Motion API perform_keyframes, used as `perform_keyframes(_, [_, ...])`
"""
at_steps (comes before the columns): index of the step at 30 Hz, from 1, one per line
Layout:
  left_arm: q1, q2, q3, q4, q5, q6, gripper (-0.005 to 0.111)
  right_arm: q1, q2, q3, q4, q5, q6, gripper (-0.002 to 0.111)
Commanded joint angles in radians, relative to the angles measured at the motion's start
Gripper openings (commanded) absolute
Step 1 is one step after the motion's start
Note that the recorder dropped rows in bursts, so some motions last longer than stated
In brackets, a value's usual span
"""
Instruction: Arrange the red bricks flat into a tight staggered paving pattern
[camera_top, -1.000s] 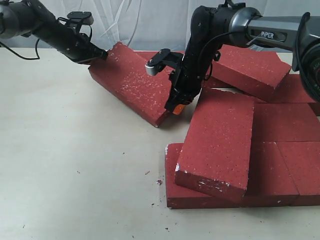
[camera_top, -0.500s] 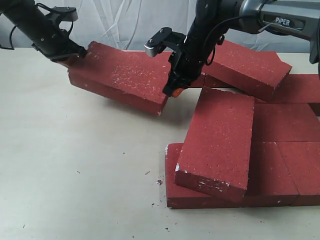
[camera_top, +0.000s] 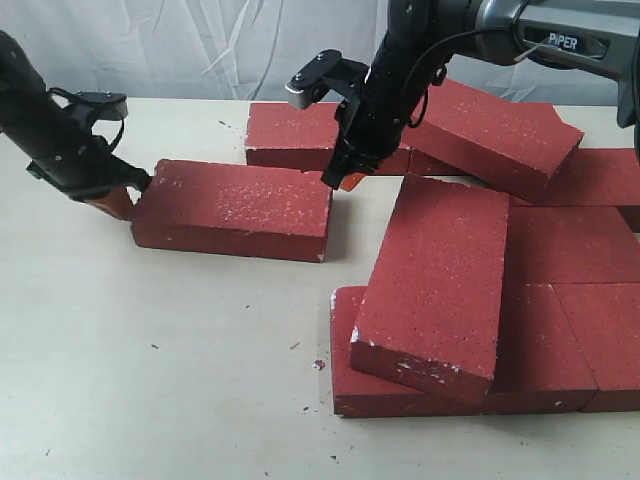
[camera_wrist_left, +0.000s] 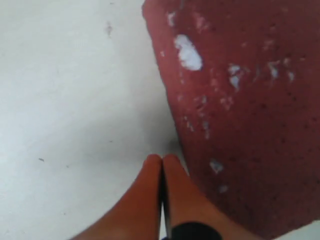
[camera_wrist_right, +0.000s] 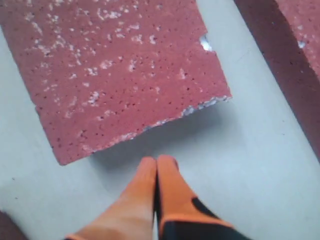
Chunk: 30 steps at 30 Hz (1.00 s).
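One red brick (camera_top: 235, 208) lies flat on the table at left centre, apart from the others. My left gripper (camera_top: 122, 203) is shut and empty, its orange tips at that brick's left end; the left wrist view shows the gripper (camera_wrist_left: 162, 159) on the table beside the brick (camera_wrist_left: 240, 100). My right gripper (camera_top: 345, 180) is shut and empty, held just above the brick's far right corner. In the right wrist view the gripper (camera_wrist_right: 158, 160) hovers off the corner of the brick (camera_wrist_right: 115, 70). Another brick (camera_top: 437, 285) lies tilted on top of the flat bricks (camera_top: 560, 350) at right.
A brick (camera_top: 295, 136) lies flat behind the lone one, and another brick (camera_top: 495, 135) leans at the back right over more bricks. Small crumbs (camera_top: 318, 364) dot the pale table (camera_top: 150, 380) near the front row's left corner.
The lone brick has dropped from a tilted, raised pose to lying flat, shifted left. My left gripper moved left and down with its end; my right gripper stayed near the far corner.
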Motion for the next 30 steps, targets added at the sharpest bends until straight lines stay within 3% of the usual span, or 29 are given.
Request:
perform_keyframes(1, [0.046,-0.054,0.049,-0.054,-0.068,-0.026,0.000,-0.009,-0.039,-0.004,-0.165,0.008,0.178,-0.001])
perform_keyframes(4, [0.093,-0.208,0.218,-0.445,-0.164,0.391,0.000,-0.033,-0.137,0.039,-0.095,0.023,0.278,-0.001])
perform_keyframes(6, [0.126,-0.310,0.347,-0.524,-0.273,0.550,0.000,-0.033,-0.230,0.158,0.051,-0.068,0.155,-0.001])
perform_keyframes(9, [0.165,-0.339,0.445,-0.548,-0.363,0.558,0.000,-0.033,-0.291,0.374,0.362,-0.167,-0.131,-0.001])
perform_keyframes(12, [0.163,-0.305,0.445,-0.602,-0.417,0.569,0.000,-0.014,-0.259,0.442,0.540,-0.174,-0.301,-0.001])
perform_keyframes(21, [0.163,-0.224,0.407,-0.657,-0.430,0.588,0.000,0.095,-0.160,0.436,0.511,-0.234,-0.339,-0.001])
perform_keyframes(30, [0.163,-0.164,0.400,-0.681,-0.446,0.588,0.000,0.107,-0.151,0.407,0.455,-0.297,-0.318,-0.001])
